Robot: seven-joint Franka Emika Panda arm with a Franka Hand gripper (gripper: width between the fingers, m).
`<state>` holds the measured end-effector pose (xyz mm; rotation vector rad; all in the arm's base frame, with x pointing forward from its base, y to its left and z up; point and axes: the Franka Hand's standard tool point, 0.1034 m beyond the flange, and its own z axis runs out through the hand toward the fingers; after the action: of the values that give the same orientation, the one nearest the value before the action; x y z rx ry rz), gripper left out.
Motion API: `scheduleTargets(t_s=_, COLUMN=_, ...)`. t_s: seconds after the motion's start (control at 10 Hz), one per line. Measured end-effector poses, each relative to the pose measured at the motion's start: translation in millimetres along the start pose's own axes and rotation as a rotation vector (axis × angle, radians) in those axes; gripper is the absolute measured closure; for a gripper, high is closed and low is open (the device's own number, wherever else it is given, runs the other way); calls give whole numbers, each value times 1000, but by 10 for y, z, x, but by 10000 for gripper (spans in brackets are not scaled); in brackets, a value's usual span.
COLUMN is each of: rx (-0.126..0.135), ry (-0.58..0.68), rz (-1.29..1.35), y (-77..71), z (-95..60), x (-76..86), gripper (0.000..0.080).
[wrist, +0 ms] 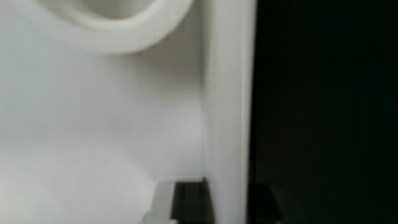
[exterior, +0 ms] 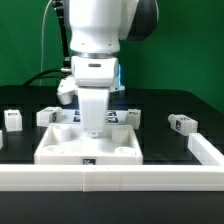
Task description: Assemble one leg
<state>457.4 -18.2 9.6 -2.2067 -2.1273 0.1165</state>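
Observation:
Several legs, small white tagged blocks, lie on the black table: one at the exterior view's far left (exterior: 12,119), one beside the panel's back left corner (exterior: 47,116), one behind the panel (exterior: 131,116), one to the right (exterior: 181,124). The large white square panel (exterior: 60,145) lies in the middle. My gripper (exterior: 93,128) is lowered onto the panel's far part. In the wrist view the dark fingertips (wrist: 191,207) straddle the panel's raised rim (wrist: 228,100) and touch it on both sides, with my gripper (wrist: 230,206) shut on it. A round boss (wrist: 116,25) shows on the panel. No leg is held.
A white rail (exterior: 110,177) runs along the table's front edge and turns back along the exterior view's right side (exterior: 206,150). A green backdrop stands behind. A cable hangs behind the arm at the left.

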Motion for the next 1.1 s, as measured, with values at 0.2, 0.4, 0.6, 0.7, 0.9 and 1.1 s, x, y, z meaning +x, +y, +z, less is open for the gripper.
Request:
scheduleTargets(t_s=0.2, rx=-6, ry=7, rz=11, y=23, z=-3, x=291, gripper=731)
scheduleTargets(t_s=0.4, rx=-19, ry=18, rz=13, y=147, z=-11, x=616, gripper=731)
scheduleTargets(t_s=0.6, rx=-31, ry=27, rz=21, y=234, z=-21, x=845, gripper=731)
scheduleTargets(t_s=0.7, rx=-33, ry=30, rz=31, y=261, z=-25, x=938, gripper=731)
scheduleTargets(t_s=0.9, rx=-31, ry=29, rz=43, y=260, z=-25, x=960, gripper=731)
scheduleTargets(t_s=1.1, rx=-32, ry=29, rz=44, y=260, z=-24, x=954, gripper=671)
